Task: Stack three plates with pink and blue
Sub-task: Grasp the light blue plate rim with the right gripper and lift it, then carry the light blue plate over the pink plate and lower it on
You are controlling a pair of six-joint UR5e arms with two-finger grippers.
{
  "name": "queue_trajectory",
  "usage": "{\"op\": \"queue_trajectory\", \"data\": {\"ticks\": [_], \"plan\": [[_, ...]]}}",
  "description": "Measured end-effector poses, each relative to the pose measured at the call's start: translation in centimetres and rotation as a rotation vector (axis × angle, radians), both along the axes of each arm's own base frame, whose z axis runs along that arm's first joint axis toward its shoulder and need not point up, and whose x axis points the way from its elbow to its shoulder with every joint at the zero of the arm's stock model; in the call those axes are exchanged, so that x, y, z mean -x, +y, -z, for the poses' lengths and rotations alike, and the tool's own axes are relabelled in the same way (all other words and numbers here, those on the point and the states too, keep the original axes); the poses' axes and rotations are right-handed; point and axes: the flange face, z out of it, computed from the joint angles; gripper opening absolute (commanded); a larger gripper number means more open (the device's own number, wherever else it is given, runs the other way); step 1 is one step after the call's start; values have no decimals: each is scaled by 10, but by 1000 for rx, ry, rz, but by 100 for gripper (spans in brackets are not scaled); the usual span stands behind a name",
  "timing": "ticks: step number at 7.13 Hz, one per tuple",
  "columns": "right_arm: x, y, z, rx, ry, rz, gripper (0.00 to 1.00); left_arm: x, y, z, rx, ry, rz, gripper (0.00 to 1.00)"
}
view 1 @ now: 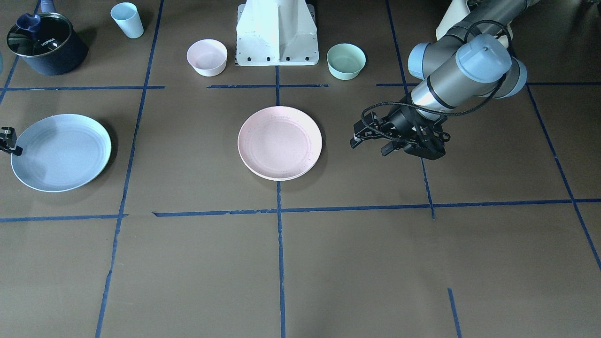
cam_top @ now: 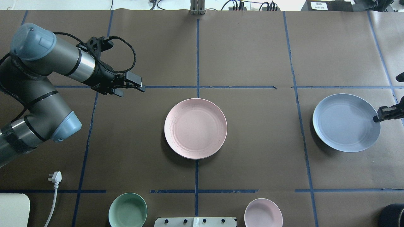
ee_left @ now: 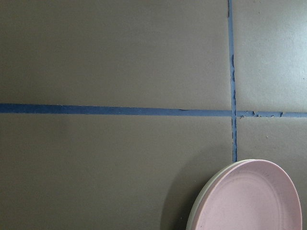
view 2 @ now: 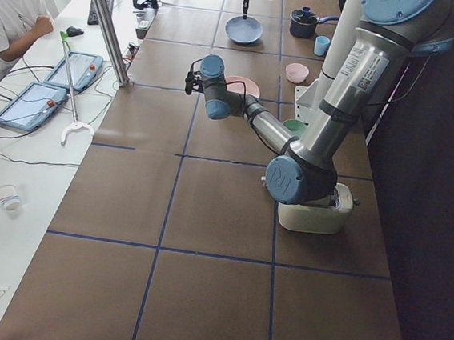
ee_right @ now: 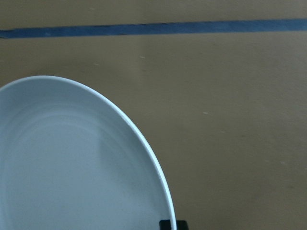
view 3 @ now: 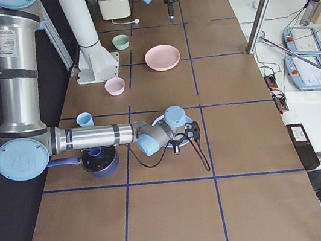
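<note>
Closest to the robot's base we found the mint-green bowl point(cam_top: 127, 210) and the small pink bowl point(cam_top: 263, 213), both well apart from the work and no part of the task.

Further out, at the middle of the table point(cam_top: 252, 157), the pink plate point(cam_top: 195, 128) lay on the cream plate point(ee_left: 191, 216). Only a thin pale crescent of the cream plate showed under its rim in the left wrist view. We judged two of the three plates to be stacked.

At about the same depth, well off to the robot's right, lay the blue plate point(cam_top: 345, 122). The right gripper point(cam_top: 380, 116) was at its outer rim. From the finger tip straddling that rim in the right wrist view, we took the jaws to be pinching the plate's edge. The broad shadow under the plate suggested it was slightly raised, though we could not be sure.

Furthest out, the left gripper point(cam_top: 132, 90) hung over bare table with its jaws spread and nothing between them, clear of the stack.

We judged the step in hand to be fetching the blue plate. The next move called for lifting it clear, carrying it level across to the centre despite the one-edge hold, and lowering it squarely onto the pink plate before letting go.
</note>
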Motion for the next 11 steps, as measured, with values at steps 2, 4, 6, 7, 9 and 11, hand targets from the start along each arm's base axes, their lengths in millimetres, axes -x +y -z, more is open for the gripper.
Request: {"op": "queue_trajectory", "data": {"ticks": [2, 4, 6, 7, 9, 11], "plan": [[76, -5, 125, -48, -133, 14, 0, 1, 1, 2, -3, 3, 1, 100], [211, 13, 256, -50, -249, -29, 0, 3, -1, 2, -4, 3, 5, 100], [312, 55, 327, -50, -264, -60, 0, 6, -3, 2, -3, 3, 10, 100], [329, 62, 338, -36, -236, -63, 1, 7, -4, 2, -4, 3, 12, 100], [337, 63, 341, -24, -209, -72, 1, 7, -4, 2, -4, 3, 13, 100], [338, 54, 338, -10, -197, -96, 24, 7, -4, 2, -4, 3, 13, 100]]}}
